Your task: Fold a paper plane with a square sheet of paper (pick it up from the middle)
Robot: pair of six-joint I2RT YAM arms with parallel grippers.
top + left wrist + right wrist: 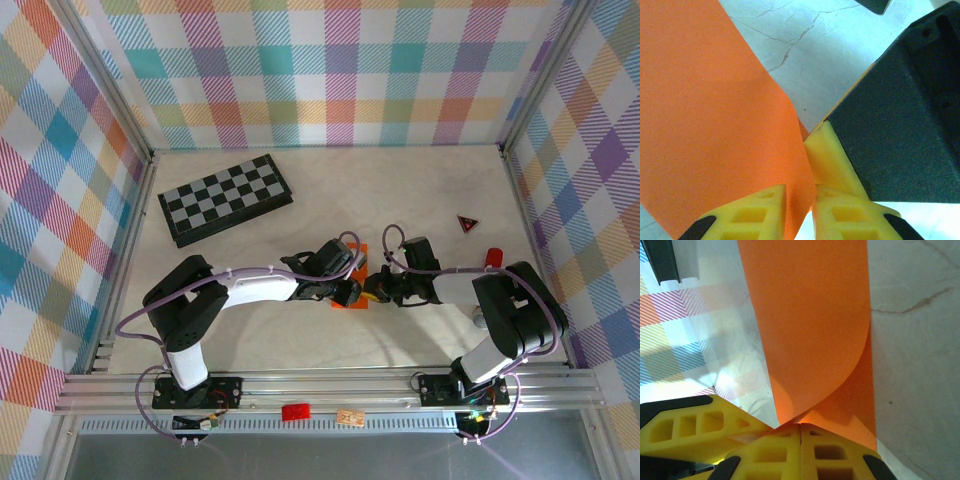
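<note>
Paper (pixel 350 304) — mostly hidden overhead — pinched by the right end effector only.

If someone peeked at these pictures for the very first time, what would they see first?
The bright orange paper jumps out, in the middle of the table between the two arms. The left gripper, part open, and the right gripper, pinching it, are nose to nose. Next come the black-and-grey checkerboard at the far left and the colourful plaid walls all around.
</note>
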